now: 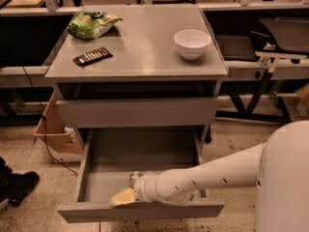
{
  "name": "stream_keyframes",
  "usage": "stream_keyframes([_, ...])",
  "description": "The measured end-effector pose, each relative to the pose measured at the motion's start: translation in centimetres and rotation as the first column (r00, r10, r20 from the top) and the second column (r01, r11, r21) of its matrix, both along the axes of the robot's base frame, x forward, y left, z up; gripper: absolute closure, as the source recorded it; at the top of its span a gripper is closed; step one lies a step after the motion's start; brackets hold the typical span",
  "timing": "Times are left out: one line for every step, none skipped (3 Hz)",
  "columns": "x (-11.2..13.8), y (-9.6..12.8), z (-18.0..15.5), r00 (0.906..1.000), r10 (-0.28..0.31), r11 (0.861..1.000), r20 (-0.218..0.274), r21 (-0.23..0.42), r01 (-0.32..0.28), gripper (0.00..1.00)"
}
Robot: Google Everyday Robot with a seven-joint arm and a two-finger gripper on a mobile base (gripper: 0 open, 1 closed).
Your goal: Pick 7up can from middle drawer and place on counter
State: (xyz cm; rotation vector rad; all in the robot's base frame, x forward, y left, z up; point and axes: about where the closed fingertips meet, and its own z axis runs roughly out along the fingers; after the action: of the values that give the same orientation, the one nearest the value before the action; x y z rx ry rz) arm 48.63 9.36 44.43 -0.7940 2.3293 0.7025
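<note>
The middle drawer (pixel 140 151) is pulled open below the cabinet, a shallow grey tray with low walls. My white arm reaches into it from the right. My gripper (pixel 121 197) is low inside the drawer at its front left, just behind the drawer front. The 7up can does not show plainly. A small silvery bit (pixel 134 177) sits right behind my wrist, and I cannot tell what it is. The grey metal counter (pixel 145 57) is the cabinet's top, above the drawer.
On the counter are a white bowl (pixel 192 42) at the right, a crinkly green snack bag (pixel 91 23) at the back left and a dark flat bar (pixel 92 56). A cardboard box (pixel 55 134) and a black shoe (pixel 14 185) are on the floor at left.
</note>
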Motion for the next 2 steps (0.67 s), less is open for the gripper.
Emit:
stream_keyframes([1.7, 0.1, 1.1, 0.9968, -0.080, 0.997, 0.006, 0.008, 0.080, 0.00])
stream_keyframes([4.5, 0.2, 1.2, 0.9846, -0.173, 0.984, 0.021, -0.037, 0.174, 0.00])
